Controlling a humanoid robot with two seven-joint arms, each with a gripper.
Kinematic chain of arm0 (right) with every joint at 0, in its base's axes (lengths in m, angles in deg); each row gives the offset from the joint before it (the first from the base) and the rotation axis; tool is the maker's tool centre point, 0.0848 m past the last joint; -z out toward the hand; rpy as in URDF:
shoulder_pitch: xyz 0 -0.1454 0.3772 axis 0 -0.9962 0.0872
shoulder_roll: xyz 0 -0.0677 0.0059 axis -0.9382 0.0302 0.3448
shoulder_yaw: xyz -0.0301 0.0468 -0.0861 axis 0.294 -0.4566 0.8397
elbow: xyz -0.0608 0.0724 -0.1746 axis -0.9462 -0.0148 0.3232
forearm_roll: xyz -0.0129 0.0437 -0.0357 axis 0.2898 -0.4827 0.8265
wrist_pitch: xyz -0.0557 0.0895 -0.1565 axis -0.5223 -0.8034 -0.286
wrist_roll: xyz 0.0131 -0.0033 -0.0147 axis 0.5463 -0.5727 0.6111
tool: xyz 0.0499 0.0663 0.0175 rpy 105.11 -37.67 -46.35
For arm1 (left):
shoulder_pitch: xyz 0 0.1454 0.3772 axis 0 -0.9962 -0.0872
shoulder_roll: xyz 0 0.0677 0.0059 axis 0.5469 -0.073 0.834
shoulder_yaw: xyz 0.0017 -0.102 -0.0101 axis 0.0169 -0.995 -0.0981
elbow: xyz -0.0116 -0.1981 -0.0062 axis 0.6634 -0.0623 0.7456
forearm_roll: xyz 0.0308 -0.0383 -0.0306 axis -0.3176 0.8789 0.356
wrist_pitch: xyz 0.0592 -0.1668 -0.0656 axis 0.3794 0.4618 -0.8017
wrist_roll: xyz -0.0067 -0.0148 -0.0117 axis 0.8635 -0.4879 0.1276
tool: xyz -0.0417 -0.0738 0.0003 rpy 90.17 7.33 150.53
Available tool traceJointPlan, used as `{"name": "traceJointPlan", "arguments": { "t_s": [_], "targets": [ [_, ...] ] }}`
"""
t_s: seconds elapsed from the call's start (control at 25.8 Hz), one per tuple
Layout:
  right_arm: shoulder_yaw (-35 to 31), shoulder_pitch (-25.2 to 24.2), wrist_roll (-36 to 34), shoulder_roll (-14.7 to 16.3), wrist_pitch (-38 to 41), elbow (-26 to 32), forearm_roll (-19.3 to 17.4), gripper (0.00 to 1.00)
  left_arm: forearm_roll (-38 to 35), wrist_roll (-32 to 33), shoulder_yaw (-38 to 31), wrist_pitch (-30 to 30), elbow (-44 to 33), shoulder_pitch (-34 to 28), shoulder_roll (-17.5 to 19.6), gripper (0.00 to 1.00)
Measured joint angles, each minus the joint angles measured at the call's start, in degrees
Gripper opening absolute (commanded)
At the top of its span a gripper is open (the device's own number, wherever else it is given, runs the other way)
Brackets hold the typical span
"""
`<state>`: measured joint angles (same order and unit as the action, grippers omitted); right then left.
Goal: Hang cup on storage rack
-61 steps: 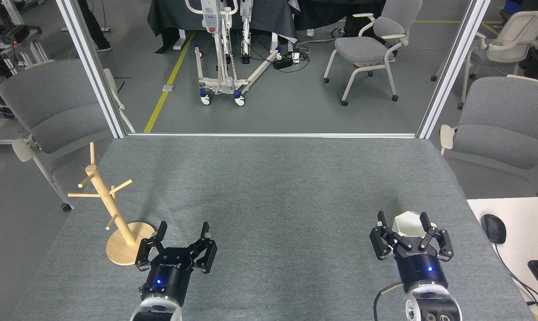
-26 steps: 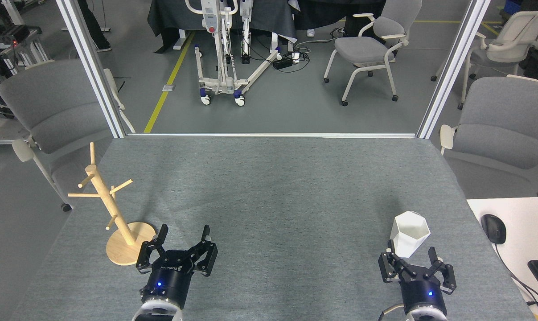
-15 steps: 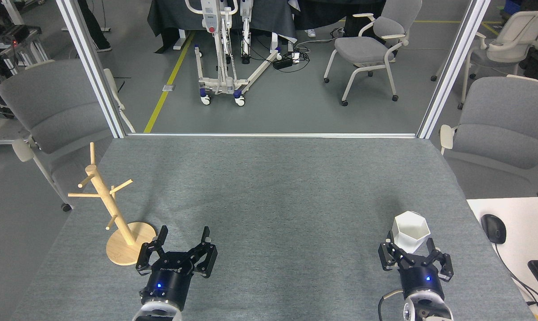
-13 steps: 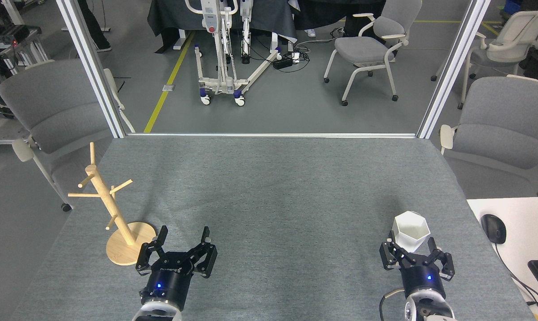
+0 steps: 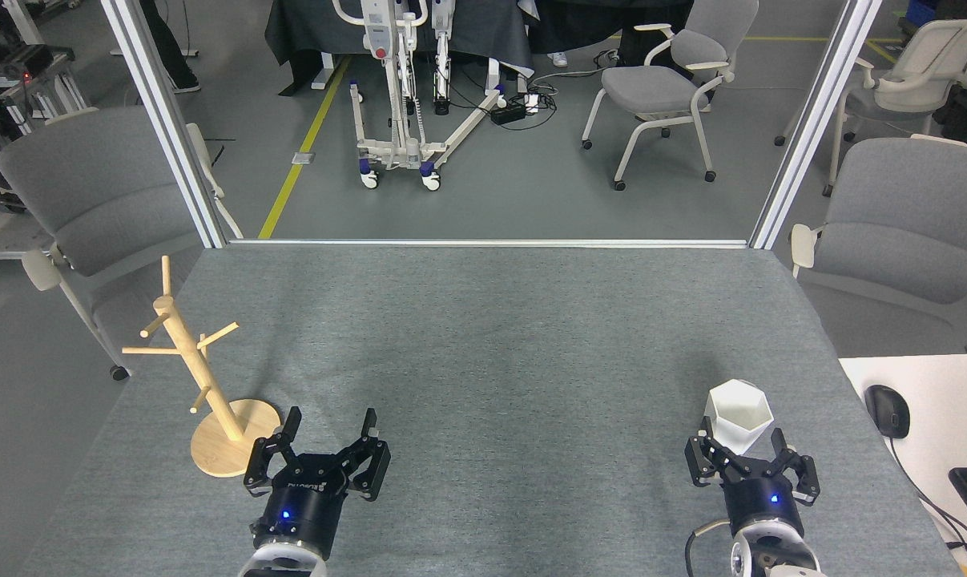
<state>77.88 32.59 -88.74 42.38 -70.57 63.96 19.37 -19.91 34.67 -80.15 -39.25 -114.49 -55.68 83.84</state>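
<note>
progress looks nil: cup [image 5: 737, 417], white and faceted with a hexagonal rim, stands upright on the table [image 5: 499, 336], well apart from the bare wooden storage rack [image 5: 203, 377]. right gripper [image 5: 750, 450] sits just before it, fingers spread, empty. left gripper [image 5: 327, 435] also gapes empty beside the rack's base.

Left gripper [image 5: 329, 429]: small white logo, upside-down, prob. unreadable.

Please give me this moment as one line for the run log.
cup: upright on table, unheld | storage rack: empty | right gripper: open in front of cup | left gripper: open
</note>
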Motion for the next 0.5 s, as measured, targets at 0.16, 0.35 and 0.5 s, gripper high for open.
{"name": "traceJointPlan", "arguments": {
  "t_s": [0.16, 0.35, 0.5],
  "targets": [
    [0.0, 0.7, 0.1, 0.8, 0.0, -1.2, 0.0, 1.0, 0.0, 0.0, 0.0, 0.0, 0.0, -0.4, 0.0, 0.99],
    [0.0, 2.4, -0.2, 2.0, -0.1, -3.4, 0.0, 1.0, 0.0, 0.0, 0.0, 0.0, 0.0, -0.6, 0.0, 0.99],
    [0.1, 3.1, -0.2, 2.3, -0.1, -4.2, -0.1, 1.0, 0.0, 0.0, 0.0, 0.0, 0.0, -0.7, -0.1, 0.99]
  ]
}}
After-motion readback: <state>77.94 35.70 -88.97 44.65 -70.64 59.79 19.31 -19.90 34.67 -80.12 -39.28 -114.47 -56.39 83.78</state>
